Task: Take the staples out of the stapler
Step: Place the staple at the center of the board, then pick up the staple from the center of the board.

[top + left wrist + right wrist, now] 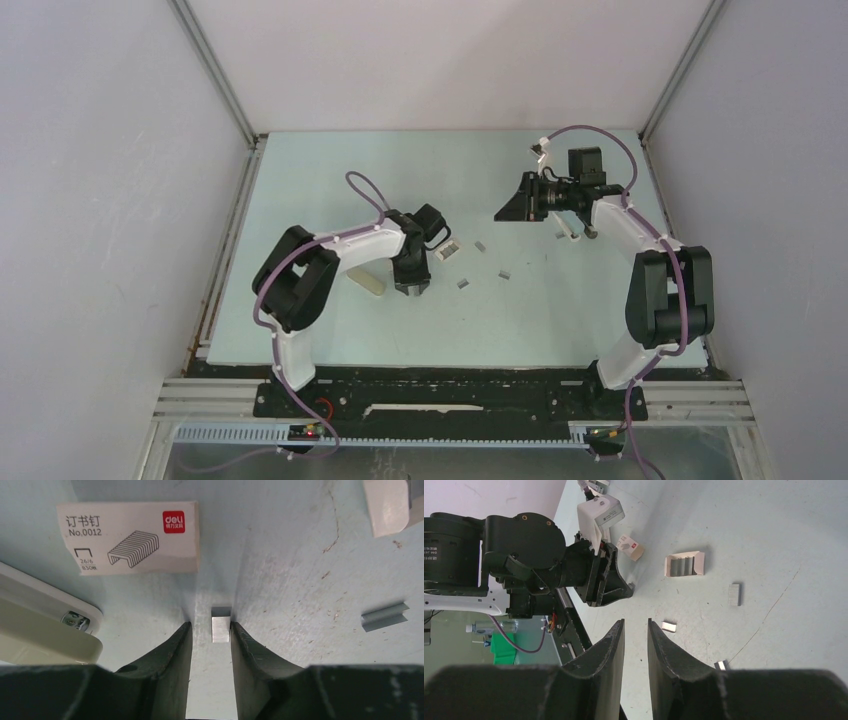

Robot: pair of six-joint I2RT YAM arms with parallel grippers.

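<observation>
A short silvery block of staples [220, 625] lies on the table between the fingertips of my left gripper [210, 625], close against the right finger and apart from the left one. The jaws stand open around it. More staples [384, 616] lie to the right, with other small strips [505, 272] scattered mid-table. The cream stapler [45, 625] lies just left of the gripper, partly under the left arm [368, 283]. My left gripper [413, 288] points down at the table. My right gripper [503, 213] hangs above the table at the back right, open and empty [635, 622].
A white printed staple box [127, 537] lies ahead of the left gripper. An opened box [684, 564] and loose strips [734, 594] lie mid-table. A white bar-shaped object [570, 228] sits beside the right arm. Walls enclose the table on three sides.
</observation>
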